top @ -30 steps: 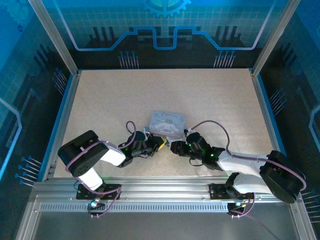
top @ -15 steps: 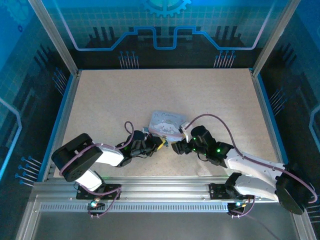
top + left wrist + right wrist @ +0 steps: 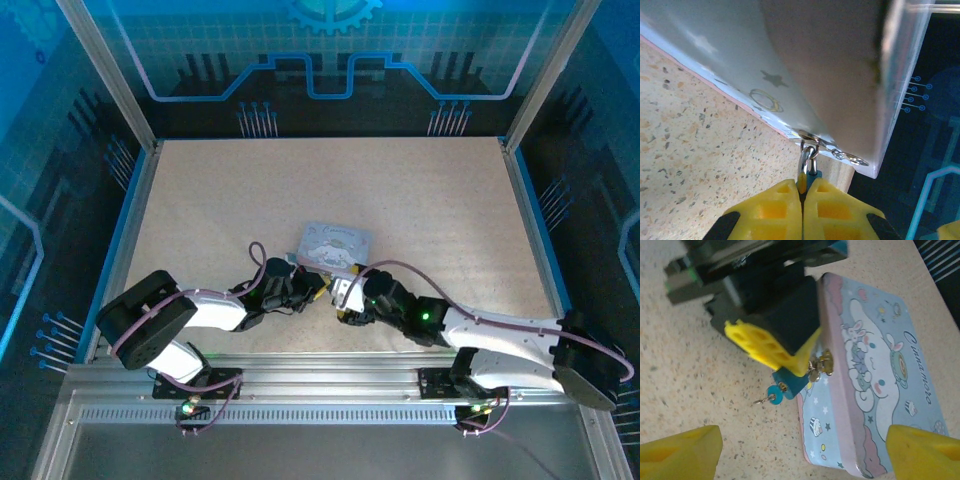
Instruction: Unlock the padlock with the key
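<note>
The padlock (image 3: 792, 382) is tiny, with a teal body and a silvery shackle (image 3: 807, 157) hooked through the hasp of a lavender cartoon tin (image 3: 875, 375). My left gripper (image 3: 804, 187) is shut on the padlock's body, at the tin's near edge (image 3: 318, 287). A key (image 3: 774, 392) with a round teal head sticks out of the padlock's end, a small wire ring hanging from it. My right gripper (image 3: 802, 455) is open wide just short of the key, touching nothing; it sits right of the left gripper in the top view (image 3: 345, 300).
The tin (image 3: 335, 243) lies flat near the middle of the speckled table (image 3: 420, 200). Aluminium frame posts and blue side rails border the table. Both arms reach in low from the near edge and meet in front of the tin.
My right gripper has opened wide and shifted slightly left, closer to the left gripper. The left gripper has stayed shut on the padlock beside the tin.
</note>
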Controlling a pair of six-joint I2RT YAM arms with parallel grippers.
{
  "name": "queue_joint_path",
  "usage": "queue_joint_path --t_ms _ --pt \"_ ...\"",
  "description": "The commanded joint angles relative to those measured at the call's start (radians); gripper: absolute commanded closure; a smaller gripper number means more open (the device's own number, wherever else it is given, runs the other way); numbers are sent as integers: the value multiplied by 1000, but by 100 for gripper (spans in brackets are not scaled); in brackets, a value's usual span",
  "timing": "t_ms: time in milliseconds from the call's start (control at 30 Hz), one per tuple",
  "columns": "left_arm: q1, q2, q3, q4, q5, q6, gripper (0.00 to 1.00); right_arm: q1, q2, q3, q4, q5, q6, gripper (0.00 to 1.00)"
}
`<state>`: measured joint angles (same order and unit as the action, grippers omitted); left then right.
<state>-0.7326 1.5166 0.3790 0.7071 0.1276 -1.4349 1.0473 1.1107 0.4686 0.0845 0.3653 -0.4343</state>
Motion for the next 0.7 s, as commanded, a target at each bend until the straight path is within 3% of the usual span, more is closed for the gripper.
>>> queue_joint_path --t_ms 0,133,433,667 --pt "8 -13 25 31 18 0 94 37 58 -25 110 128 -164 15" --pt "8 -9 25 36 21 -2 94 46 131 -20 161 146 -177 17" --pt "8 1 26 54 24 -9 94 55 237 27 180 122 -148 39" --pt "8 20 23 78 28 -17 94 60 273 43 215 120 -142 50"
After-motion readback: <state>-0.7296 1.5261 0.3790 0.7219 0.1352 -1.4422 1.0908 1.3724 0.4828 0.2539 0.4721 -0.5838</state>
